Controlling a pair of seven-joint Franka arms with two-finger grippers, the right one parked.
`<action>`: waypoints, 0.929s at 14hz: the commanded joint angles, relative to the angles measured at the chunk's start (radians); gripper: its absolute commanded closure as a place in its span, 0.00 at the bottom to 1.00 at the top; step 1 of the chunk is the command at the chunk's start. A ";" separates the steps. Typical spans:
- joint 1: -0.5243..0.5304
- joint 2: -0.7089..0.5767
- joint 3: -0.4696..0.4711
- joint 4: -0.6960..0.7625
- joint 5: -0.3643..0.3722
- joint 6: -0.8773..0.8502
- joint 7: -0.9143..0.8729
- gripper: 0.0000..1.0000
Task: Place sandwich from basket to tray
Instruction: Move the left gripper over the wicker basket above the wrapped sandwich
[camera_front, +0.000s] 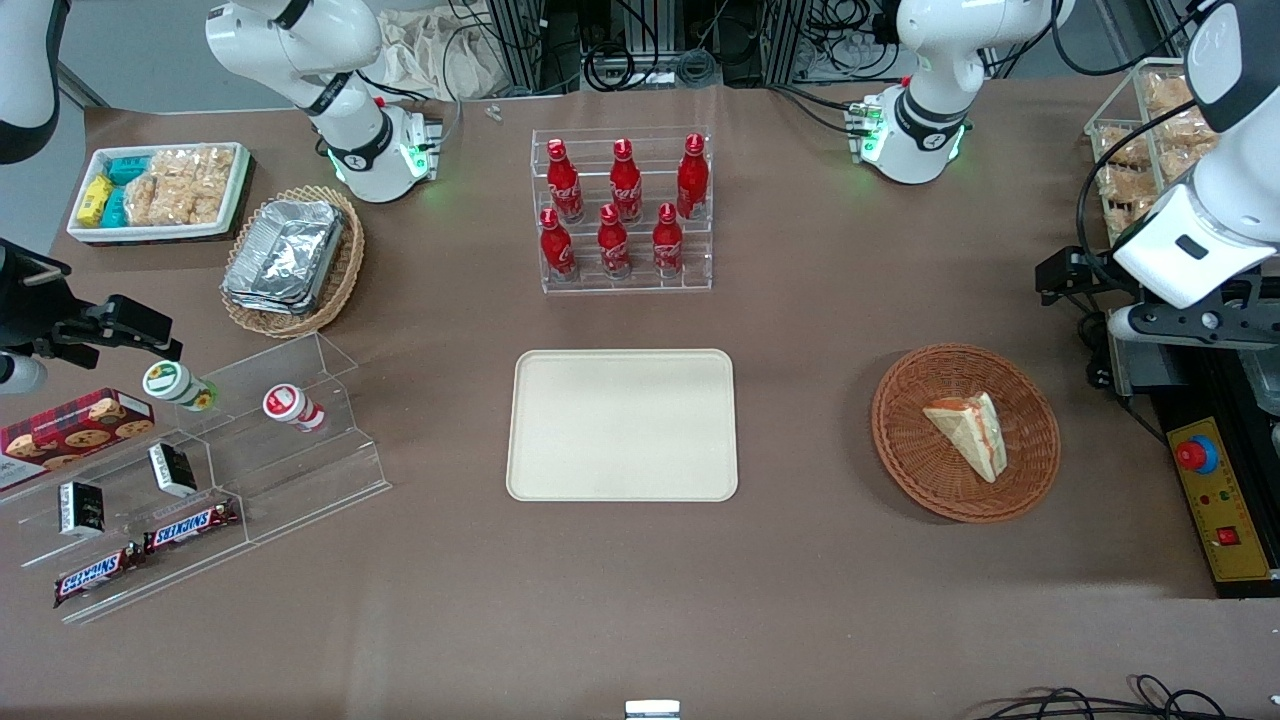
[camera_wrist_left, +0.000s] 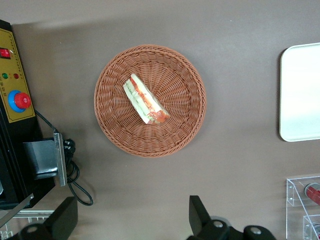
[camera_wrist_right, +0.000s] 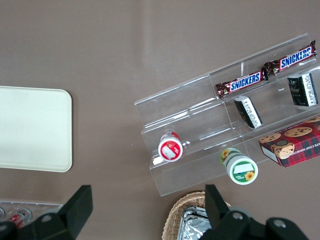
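The sandwich (camera_front: 970, 432), a cream bread wedge with red and green filling, lies in the round reddish-brown wicker basket (camera_front: 900, 470) toward the working arm's end of the table. The cream tray (camera_front: 620, 425) lies bare at the table's middle, beside the basket. My left gripper (camera_front: 1075, 275) hangs high over the table, farther from the front camera than the basket, open and empty. In the left wrist view its gripper (camera_wrist_left: 132, 220) is spread wide, well clear of the sandwich (camera_wrist_left: 145, 100), the basket (camera_wrist_left: 115, 130) and the tray (camera_wrist_left: 300, 95).
A clear rack of red bottles (camera_front: 620, 210) stands farther back than the tray. A yellow control box with a red button (camera_front: 1210, 490) and cables lie beside the basket. A tan basket of foil containers (camera_front: 290, 260), a white snack tray (camera_front: 155, 190) and an acrylic stand (camera_front: 200, 470) sit toward the parked arm's end.
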 joint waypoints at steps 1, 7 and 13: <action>0.010 0.012 0.002 0.025 -0.015 -0.034 0.015 0.00; 0.016 0.051 0.002 0.025 -0.001 -0.016 -0.066 0.00; 0.024 0.119 0.005 -0.082 0.010 0.147 -0.411 0.00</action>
